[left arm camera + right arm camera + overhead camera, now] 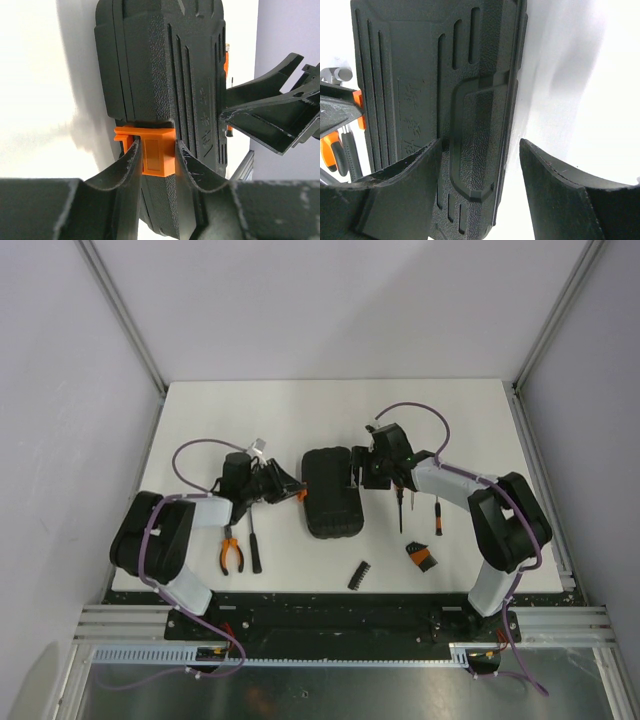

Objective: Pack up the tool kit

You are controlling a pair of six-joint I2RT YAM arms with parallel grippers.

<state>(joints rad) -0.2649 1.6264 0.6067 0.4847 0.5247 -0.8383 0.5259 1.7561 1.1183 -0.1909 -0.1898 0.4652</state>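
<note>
Grey walls [60, 390] stand around a white table [250, 410], and in the middle of this table lies the tool kit case [330, 495], flat and closed. Several of its tools are outside the case, so I judge the packing has not begun. The step in hand is to open the case.

My left gripper [156, 150] is at the left side of the case. Its jaws are narrow and closed on the orange latch [145, 134], one finger pressing on each side of it. My right gripper [480, 142] is at the opposite long edge, with the jaws wide. One finger is over the ribbed lid, the other is over the bare table, and it holds nothing. I cannot tell if the finger touches the lid.

For the next move, I think I must pull the latch free and keep the case steady with the right gripper, then lift the lid.

On the table wait the orange-handled pliers [231, 552] and a black screwdriver [254, 545] at my left. At my right are two slim screwdrivers [401, 505] and a small black bit holder [359, 575].
</note>
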